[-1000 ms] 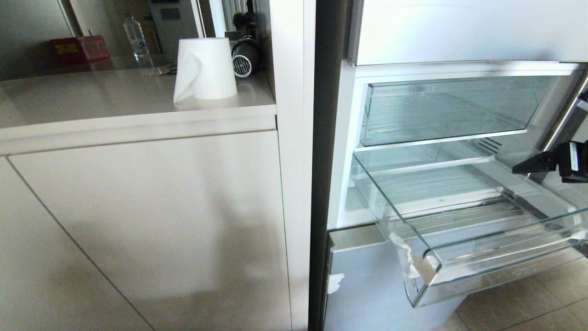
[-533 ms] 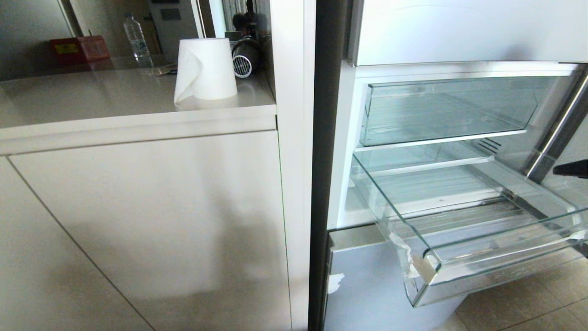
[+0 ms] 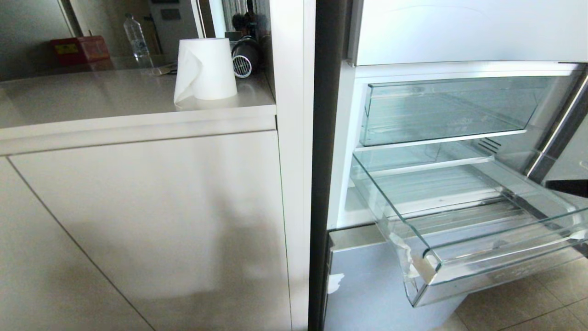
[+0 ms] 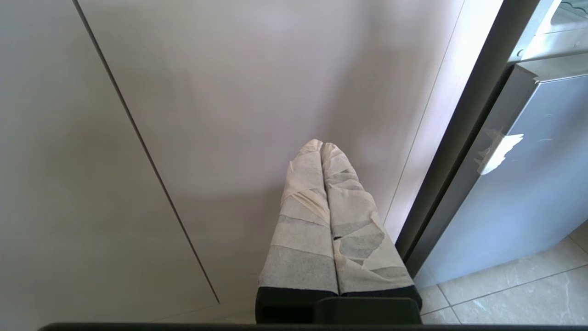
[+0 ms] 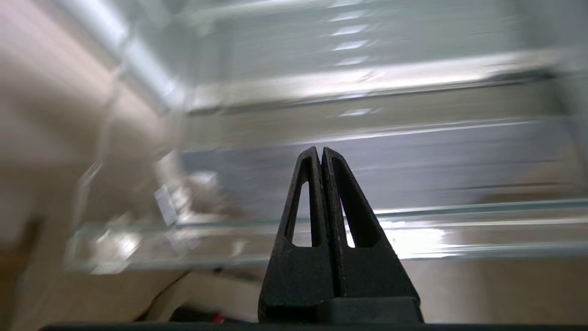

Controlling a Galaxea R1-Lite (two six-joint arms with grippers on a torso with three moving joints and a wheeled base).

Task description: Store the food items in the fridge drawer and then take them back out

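- Right gripper (image 5: 321, 151) is showing its two black fingers pressed together, tip to tip, gripping nothing.
- In the head view only a dark tip of the right gripper (image 3: 567, 187) is poking in at the edge, above the right side wall of the fridge drawer (image 3: 482, 271).
- Fridge drawer is standing pulled out of the fridge body, clear, shallow and wide; white tape scraps (image 3: 415, 264) are clinging to its front left corner.
- Seen from the right wrist, the fridge drawer's front lip (image 5: 413, 234) is lying just beyond the shut fingers; the picture is smeared, so contact cannot be told.
- No food item is showing inside the fridge drawer; a small red patch (image 5: 216, 318) is peeking beside the gripper's base, too hidden to identify.
- Deeper clear drawer (image 3: 450, 110) is sitting above the fridge drawer, pushed in.
- Left gripper (image 4: 322, 146) is hanging with tape-wrapped fingers together, holding nothing, facing the cabinet door (image 4: 239, 92) left of the fridge drawer.
- Paper towel roll (image 3: 204, 69) is standing on the countertop (image 3: 92, 99), up and left of the fridge drawer.
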